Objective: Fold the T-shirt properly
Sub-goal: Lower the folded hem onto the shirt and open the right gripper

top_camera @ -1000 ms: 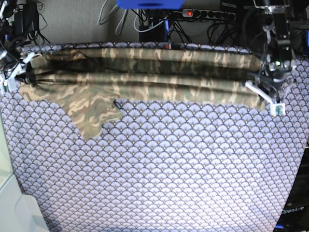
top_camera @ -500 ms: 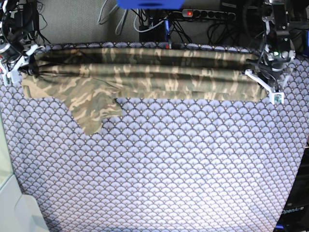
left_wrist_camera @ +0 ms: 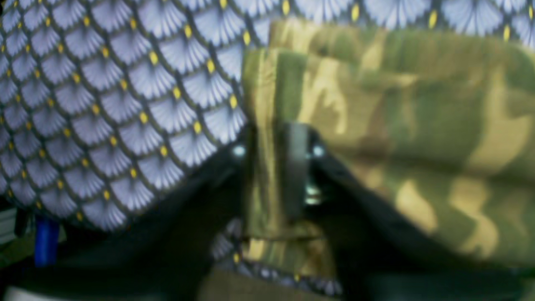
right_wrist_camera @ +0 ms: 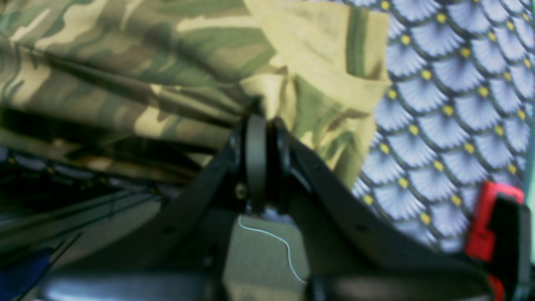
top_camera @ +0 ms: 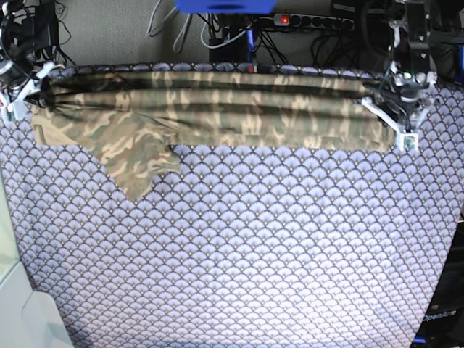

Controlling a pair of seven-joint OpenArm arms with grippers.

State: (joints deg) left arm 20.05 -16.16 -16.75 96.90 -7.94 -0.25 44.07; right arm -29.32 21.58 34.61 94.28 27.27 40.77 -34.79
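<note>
The T-shirt is seen stretched into a long, narrow, folded band across the far part of the desk, on the scallop-patterned tablecloth. One sleeve is spread out from the band toward the near side, close to the end held by the right arm, and lies flat on the tablecloth.

The right end effector is found at one end of the T-shirt, at the far corner of the desk. Its jaws are drawn tightly together, and a bunched fold of camouflage cloth is pinched between them in the right wrist view.

The left end effector is placed at the opposite end of the T-shirt. A strip of the cloth is seen running between its jaws in the left wrist view, which is blurred; a gap appears between the jaws, yet whether the cloth is clamped or merely lying loose between them cannot be told.

A power strip and cables are visible beyond the far edge of the desk, behind the T-shirt.
</note>
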